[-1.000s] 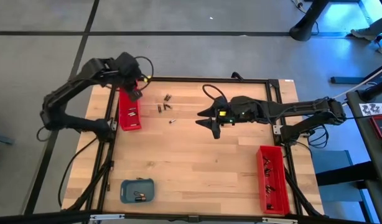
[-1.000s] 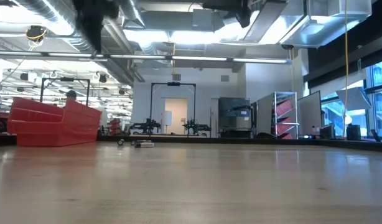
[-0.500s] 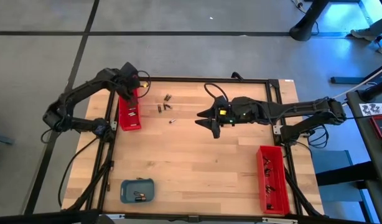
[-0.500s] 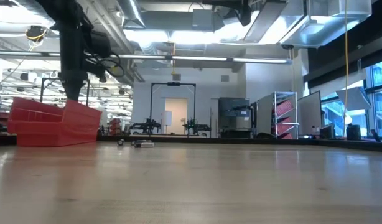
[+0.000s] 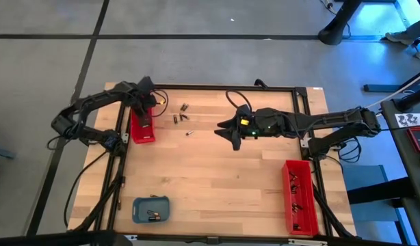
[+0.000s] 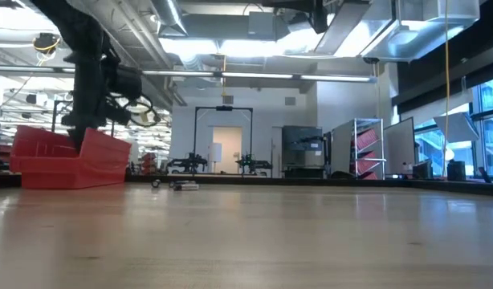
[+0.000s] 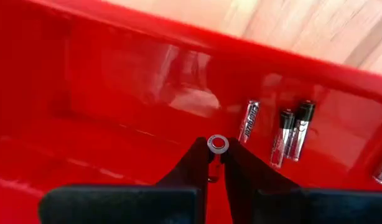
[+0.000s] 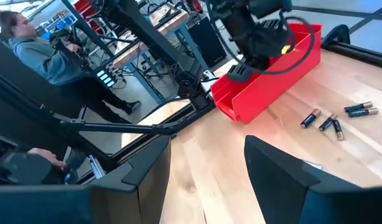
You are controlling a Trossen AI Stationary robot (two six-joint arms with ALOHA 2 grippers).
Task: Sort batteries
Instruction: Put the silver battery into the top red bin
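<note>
A long red tray [image 5: 141,126] stands at the table's far left, with several batteries [image 7: 284,130] lying on its floor. My left gripper [image 7: 217,154] reaches down into this tray [image 6: 70,160], shut on one battery [image 7: 218,144]. Several loose batteries [image 5: 179,116] lie on the wood just right of the tray; the right wrist view shows them too [image 8: 331,121]. My right gripper [image 5: 234,135] hovers open over the table's middle, holding nothing. My left gripper pinches one battery between its two fingertips [image 7: 200,158]. Only the battery's round silver end [image 7: 218,144] shows, facing up toward the wrist, so the cell stands along the fingers. The fingers point down into the red tray. The fingers hide its lower end.
A second red tray [image 5: 297,195] holding small parts sits at the near right corner. A small blue-grey tray [image 5: 150,208] with a few cells lies near the front left. A person [image 8: 35,43] stands in the room beyond the table. Bare wood lies between the trays.
My left gripper has come down from above the far end of the left red tray into the tray, tipping to point more steeply downward and rolling a little. It has stayed shut. My right arm has kept its place, its wrist rolling slightly.
</note>
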